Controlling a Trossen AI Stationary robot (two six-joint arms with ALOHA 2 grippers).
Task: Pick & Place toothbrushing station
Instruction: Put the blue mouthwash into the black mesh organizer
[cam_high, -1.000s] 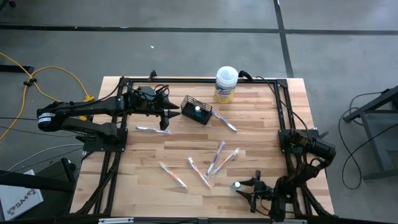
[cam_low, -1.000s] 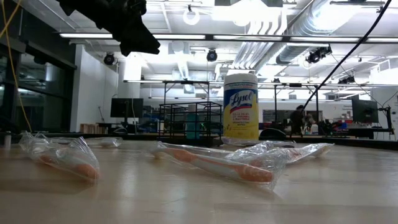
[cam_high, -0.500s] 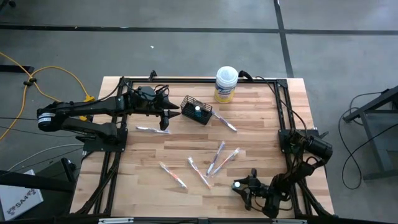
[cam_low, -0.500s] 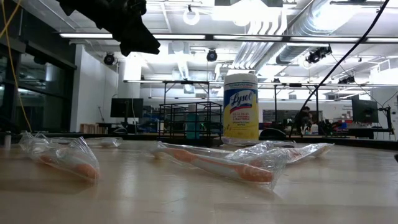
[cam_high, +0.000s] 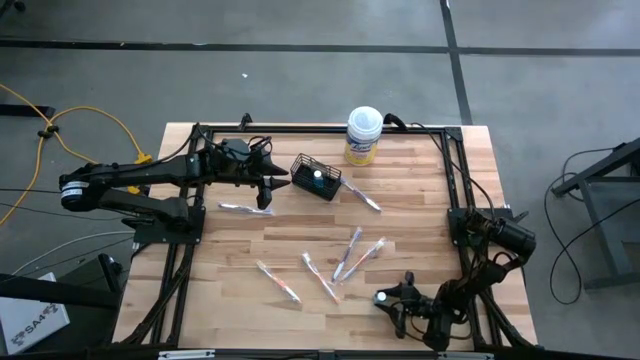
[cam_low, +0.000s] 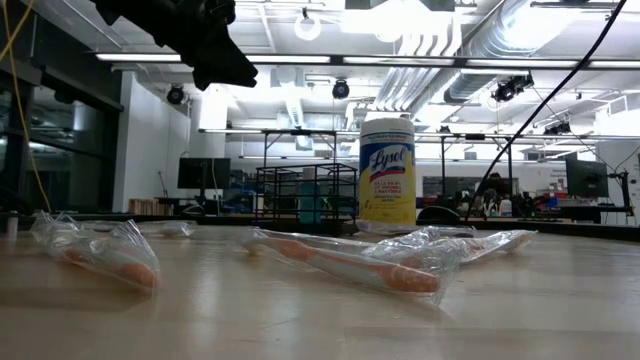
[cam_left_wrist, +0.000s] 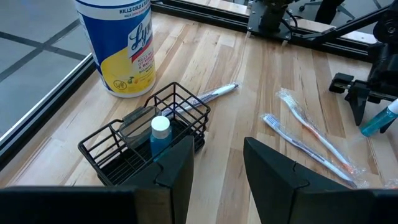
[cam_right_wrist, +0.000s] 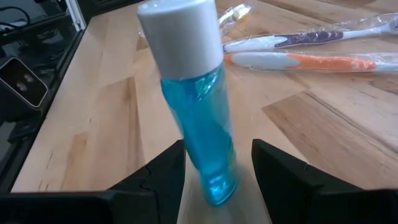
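Note:
The black wire basket (cam_high: 316, 178) stands at the far middle of the table with one white-capped blue tube (cam_left_wrist: 160, 134) in it. A second blue tube (cam_right_wrist: 199, 118) stands on the table near the front right. My right gripper (cam_right_wrist: 219, 149) is open, with one finger on each side of that tube's lower part. Several wrapped toothbrushes (cam_high: 348, 252) lie flat on the table's middle. My left gripper (cam_left_wrist: 217, 174) hangs open above the table, just left of the basket. My right gripper comes at the blue tube level, from the table's right. One finger (cam_right_wrist: 168, 174) stands right beside the tube's lower wall (cam_right_wrist: 196, 168); I cannot tell whether it touches. The other finger (cam_right_wrist: 277, 171) is clear of it. The tube's base is on the table.
A white-lidded, yellow-labelled canister (cam_high: 364, 135) stands behind the basket at the far edge. One toothbrush (cam_high: 246, 208) lies under my left arm, another (cam_high: 365, 197) right of the basket. A black frame (cam_high: 455, 180) runs round the table's edges.
My right gripper has swung a little toward the table's left, closer round the blue tube, and has turned slightly. The tube has stayed in place. My left arm has kept still.

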